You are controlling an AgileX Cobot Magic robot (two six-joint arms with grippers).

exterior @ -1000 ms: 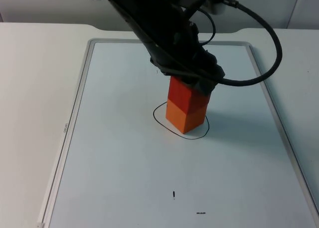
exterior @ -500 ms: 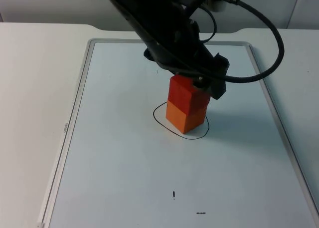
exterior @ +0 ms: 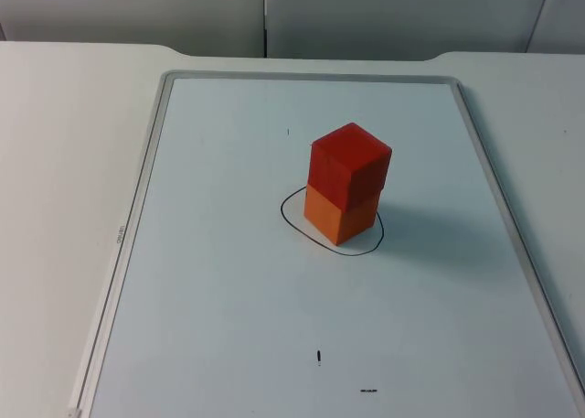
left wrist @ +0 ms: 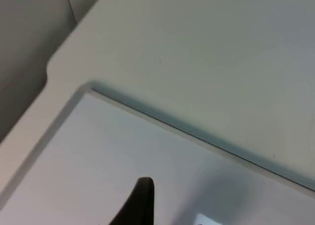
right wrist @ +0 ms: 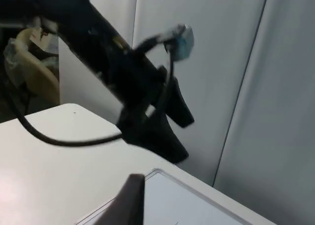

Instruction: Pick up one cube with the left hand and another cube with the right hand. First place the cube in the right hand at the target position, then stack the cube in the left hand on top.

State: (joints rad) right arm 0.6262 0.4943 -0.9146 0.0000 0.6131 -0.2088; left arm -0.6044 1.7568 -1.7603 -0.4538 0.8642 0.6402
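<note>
Stacking looks complete — red cube (exterior: 351, 166) is seated on orange cube (exterior: 340, 216) inside the drawn ring (exterior: 291, 222); rigid, light, best gripped across opposite flat faces. State of both jaws cannot be told.

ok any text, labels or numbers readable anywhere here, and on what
None can be read.
Left rim of the whiteboard: a small printed mark, too small to read.
Whiteboard surface, near edge: two tiny black pen marks, not legible as characters.
Red cube and orange cube: no lettering visible.
</note>
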